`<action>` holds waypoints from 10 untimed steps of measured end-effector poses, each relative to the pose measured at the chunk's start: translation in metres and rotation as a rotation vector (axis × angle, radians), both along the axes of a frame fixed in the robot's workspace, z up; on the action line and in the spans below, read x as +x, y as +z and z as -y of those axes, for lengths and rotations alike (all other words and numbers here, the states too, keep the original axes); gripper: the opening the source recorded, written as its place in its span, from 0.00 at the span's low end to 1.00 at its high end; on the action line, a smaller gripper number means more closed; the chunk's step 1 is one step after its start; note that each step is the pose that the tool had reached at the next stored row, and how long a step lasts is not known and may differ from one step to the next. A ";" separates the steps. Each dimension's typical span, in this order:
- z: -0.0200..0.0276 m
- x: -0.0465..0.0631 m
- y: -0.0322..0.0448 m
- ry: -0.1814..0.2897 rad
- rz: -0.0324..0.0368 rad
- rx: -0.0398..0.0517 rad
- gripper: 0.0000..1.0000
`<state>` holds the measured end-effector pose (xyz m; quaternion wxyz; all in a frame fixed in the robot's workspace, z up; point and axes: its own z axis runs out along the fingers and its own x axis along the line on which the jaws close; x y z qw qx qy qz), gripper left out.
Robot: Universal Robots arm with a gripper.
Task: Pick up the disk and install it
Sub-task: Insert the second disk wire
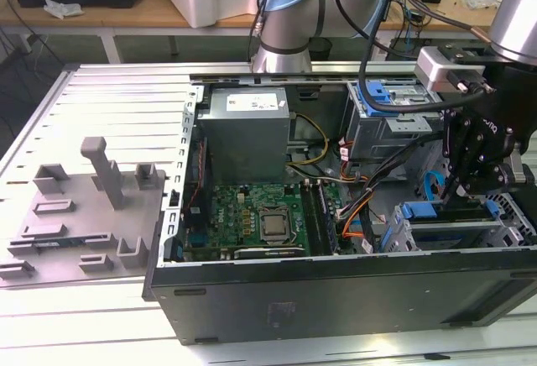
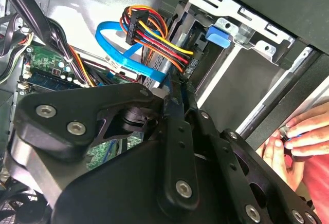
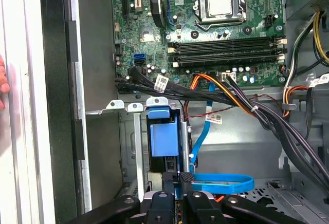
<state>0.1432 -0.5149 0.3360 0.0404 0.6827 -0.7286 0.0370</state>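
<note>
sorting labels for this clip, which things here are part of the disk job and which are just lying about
Job: gripper; disk; drive cage.
Lying about: grey plastic fixtures; motherboard; power supply; person's hand.

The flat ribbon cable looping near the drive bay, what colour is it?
Bright blue. The flat cable shows best in the first wrist view, curving beside the drive bay.

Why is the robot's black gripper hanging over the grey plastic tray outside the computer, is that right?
Not quite. In the exterior view the black gripper hangs inside the open black computer case, above the grey metal drive cage with the blue latch. The grey plastic tray lies outside, toward the exterior view's left.
</note>
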 end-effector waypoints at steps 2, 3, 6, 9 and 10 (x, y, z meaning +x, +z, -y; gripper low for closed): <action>0.0000 0.000 0.0000 0.000 0.0000 0.0000 0.16; -0.0001 0.000 -0.0004 0.000 -0.0004 0.0011 0.16; 0.0000 0.000 -0.0006 0.000 0.0000 0.0012 0.23; 0.0000 0.000 -0.0001 0.000 0.0000 0.0002 0.30; 0.0000 0.000 -0.0001 0.000 0.0000 0.0002 0.30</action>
